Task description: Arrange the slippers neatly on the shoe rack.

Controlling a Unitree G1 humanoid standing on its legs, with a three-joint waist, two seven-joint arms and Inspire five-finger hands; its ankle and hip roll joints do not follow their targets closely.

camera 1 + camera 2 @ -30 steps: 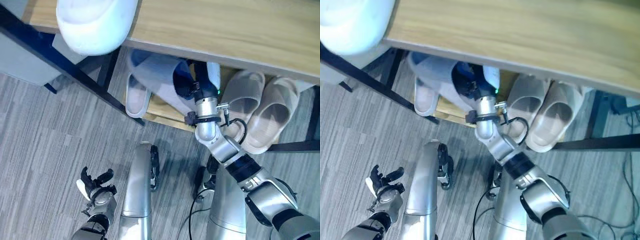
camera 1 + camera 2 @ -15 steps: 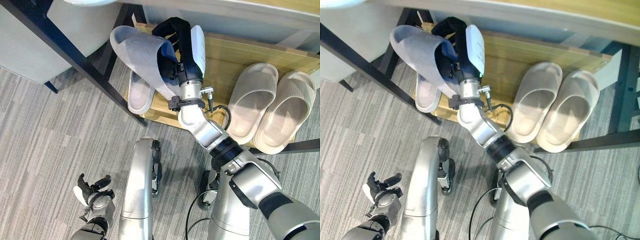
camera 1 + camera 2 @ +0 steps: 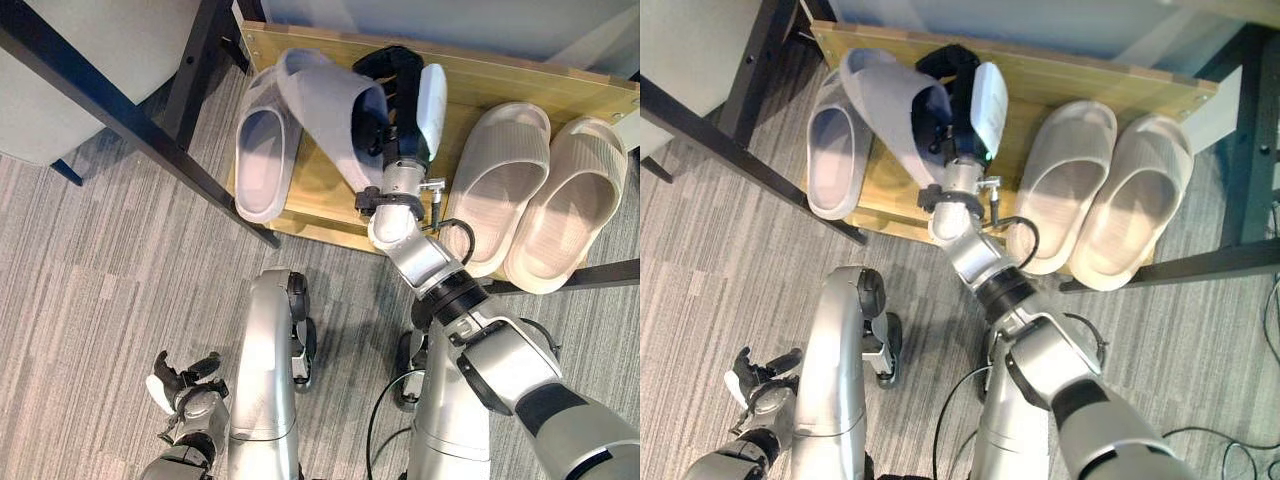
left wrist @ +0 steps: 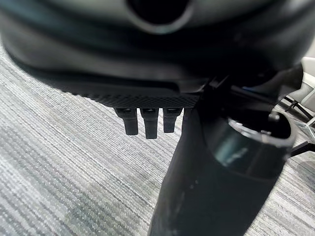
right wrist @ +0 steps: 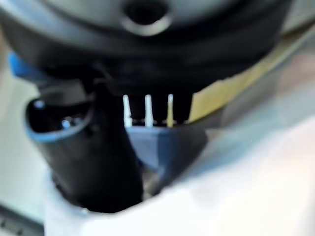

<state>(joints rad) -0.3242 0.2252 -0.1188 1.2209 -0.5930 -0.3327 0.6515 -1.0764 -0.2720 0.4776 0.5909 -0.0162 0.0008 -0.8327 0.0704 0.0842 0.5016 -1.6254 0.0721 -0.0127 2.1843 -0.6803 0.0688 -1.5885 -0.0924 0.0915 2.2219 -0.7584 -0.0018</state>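
Left eye view: my right hand point(image 3: 405, 110) is raised over the wooden rack point(image 3: 470, 75), fingers curled over the strap of a grey slipper point(image 3: 330, 115) with the white-covered thumb on the other side, so the slipper is pinched between them. It hangs tilted, sole turned up and out to my left, clear of the board. A second grey slipper point(image 3: 258, 150) lies flat on the rack's left end, just beside the held one, with its heel at the front edge. Two beige slippers point(image 3: 540, 190) lie side by side on the rack's right end, touching each other, heels overhanging the front edge. A dark frame bar point(image 3: 130, 115) crosses diagonally at the left. My left hand point(image 3: 185, 380) hangs low over the grey carpet point(image 3: 100, 260), well apart from the rack, fingers loosely spread and holding nothing. Right eye view: same arrangement; the held slipper point(image 3: 890, 105) sits between the flat grey one point(image 3: 835, 145) and the beige pair point(image 3: 1105, 195), with my right hand point(image 3: 965, 95) closed through its strap. Left wrist view: my left fingers point(image 4: 147, 120) point at bare carpet, nothing between them. Right wrist view: my right fingers point(image 5: 147, 110) and thumb point(image 5: 88, 147) press against pale slipper material point(image 5: 221, 182), with the yellow rack point(image 5: 236, 78) beyond.
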